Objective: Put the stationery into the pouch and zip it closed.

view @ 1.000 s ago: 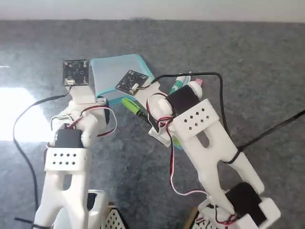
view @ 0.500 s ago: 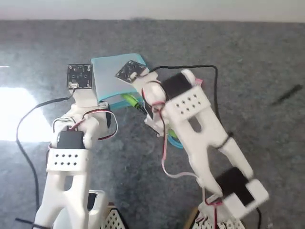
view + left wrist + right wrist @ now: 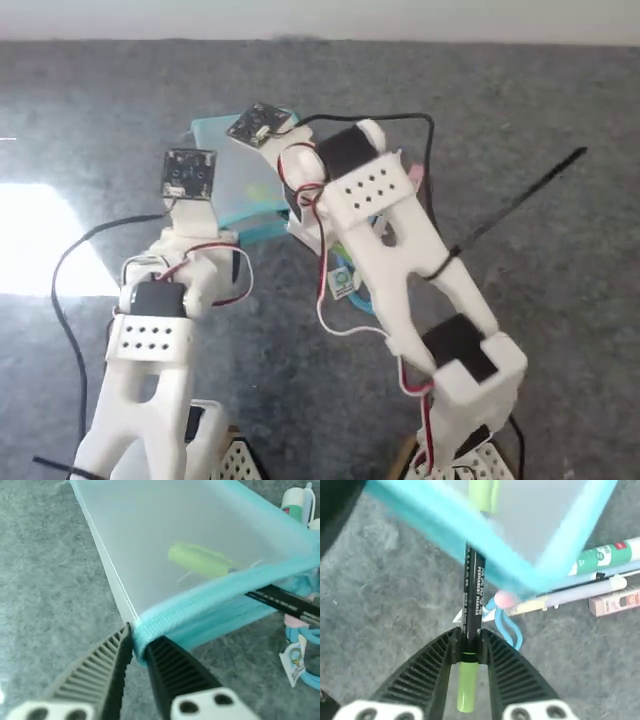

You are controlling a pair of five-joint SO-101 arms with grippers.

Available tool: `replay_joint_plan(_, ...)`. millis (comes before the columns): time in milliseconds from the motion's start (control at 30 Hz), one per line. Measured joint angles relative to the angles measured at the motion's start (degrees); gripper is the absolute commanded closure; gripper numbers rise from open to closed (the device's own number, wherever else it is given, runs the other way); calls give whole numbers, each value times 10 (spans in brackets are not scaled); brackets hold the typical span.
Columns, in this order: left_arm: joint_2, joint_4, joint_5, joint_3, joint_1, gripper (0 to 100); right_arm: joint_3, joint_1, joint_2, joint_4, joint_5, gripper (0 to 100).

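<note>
On your left, the left gripper point(image 3: 137, 641) is clamped shut on the near corner of the pouch point(image 3: 200, 520). Its two ribbed fingers point(image 3: 107, 665) pinch the cyan zipper edge where it meets the pale side seam. The pouch point(image 3: 240, 185) is translucent with cyan trim and sits on the grey table point(image 3: 540, 100) between your two arms, its mouth towards the right arm. Moving across, the right gripper point(image 3: 469, 641) is closed around a marker point(image 3: 471, 590), gripping the black barrel just ahead of its green tail. The barrel crosses the zipper edge, and the green front end shows through the pouch wall, so the marker is partly inside. From the left wrist you can see that green end point(image 3: 200, 560) through the wall. Further right, outside the pouch, a glue stick point(image 3: 605, 555), a lilac pen point(image 3: 590, 589) and a small pink box point(image 3: 617, 600) lie together on the table. A cyan cord loop point(image 3: 512, 632) lies beside them.
</note>
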Motion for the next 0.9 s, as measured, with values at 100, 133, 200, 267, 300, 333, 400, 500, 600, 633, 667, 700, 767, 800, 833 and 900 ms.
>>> replay_joint_plan(100,0,0,-2,5,16,989,-47,0,53,-2,0,971)
replay_joint_plan(133,0,0,-2,5,18,989,-66,0,69,-4,0,970)
replay_joint_plan(200,0,0,-2,5,18,989,-105,0,89,-6,-4,950)
replay_joint_plan(267,0,0,-2,5,19,989,-150,0,98,-9,-18,887)
replay_joint_plan(300,0,-1,-1,5,19,989,-175,0,98,-9,-25,851)
replay_joint_plan(333,0,-3,-1,5,19,989,-200,0,98,-9,-31,815)
replay_joint_plan(400,-1,-4,-1,4,19,989,-251,-3,98,-4,-35,753)
replay_joint_plan(500,0,-1,-4,5,22,989,-296,-11,96,1,-35,693)
replay_joint_plan(600,0,-1,-4,5,19,989,-302,-26,97,1,-35,686)
replay_joint_plan(633,0,-1,-4,5,19,989,-302,-29,97,1,-35,690)
replay_joint_plan(667,0,-1,-4,5,18,989,-302,-31,96,1,-35,697)
replay_joint_plan(700,0,-1,-4,5,12,989,-302,-32,93,1,-35,704)
replay_joint_plan(767,0,1,-4,4,-3,989,-302,-31,77,1,-35,720)
replay_joint_plan(800,0,5,-4,-6,-10,989,-302,-29,61,1,-35,729)
replay_joint_plan(833,0,13,-4,-18,-14,989,-302,-26,38,1,-35,734)
replay_joint_plan(900,0,39,-4,-49,-19,989,-302,-13,-19,1,-46,736)
